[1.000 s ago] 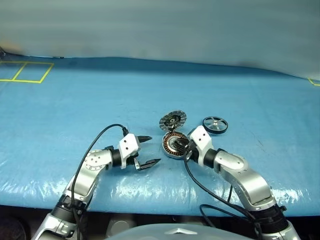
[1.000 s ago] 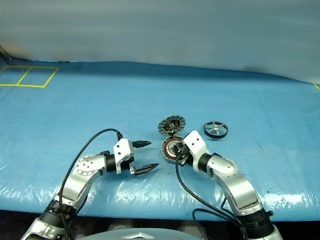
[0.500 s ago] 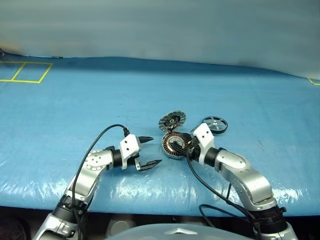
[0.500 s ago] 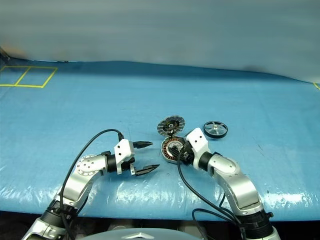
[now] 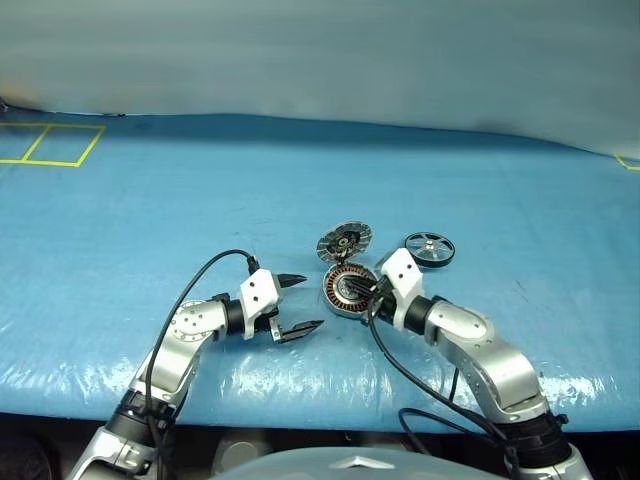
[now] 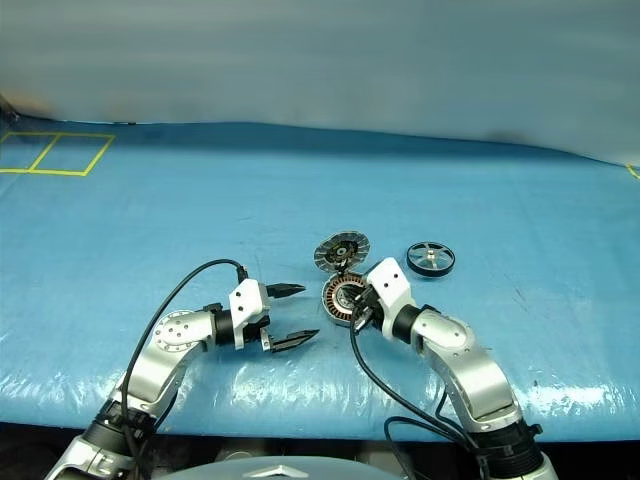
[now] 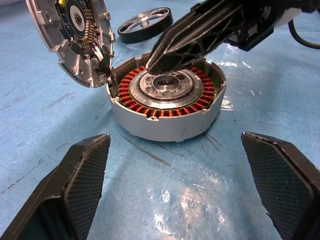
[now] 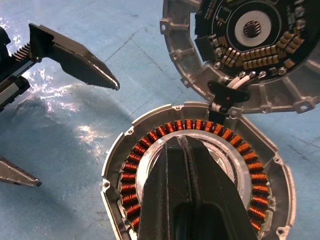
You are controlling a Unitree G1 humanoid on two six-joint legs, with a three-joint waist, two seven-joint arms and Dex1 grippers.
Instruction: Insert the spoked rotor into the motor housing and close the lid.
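Note:
The motor housing [image 5: 347, 291] lies on the blue sheet, its copper windings [image 8: 145, 145] and pale centre showing. Its hinged lid [image 5: 344, 243] stands open behind it, toothed face and dark centre [image 7: 75, 37] visible. The spoked rotor [image 5: 429, 248] lies flat to the right of the lid, apart from both grippers. My right gripper [image 8: 181, 140] is shut, its tips over the housing's inner ring [image 7: 150, 65], nothing between them. My left gripper [image 5: 312, 300] is open, left of the housing and facing it, with its fingers [image 7: 82, 185] spread wide.
A wrinkled blue sheet [image 5: 150, 220] covers the table. Yellow tape squares [image 5: 50, 145] mark the far left. The table's front edge [image 5: 300, 405] runs close below both arms. Black cables [image 5: 200, 275] loop from each wrist.
My right gripper's fingers have closed together at the housing. The left arm, housing, lid and rotor have stayed where they were.

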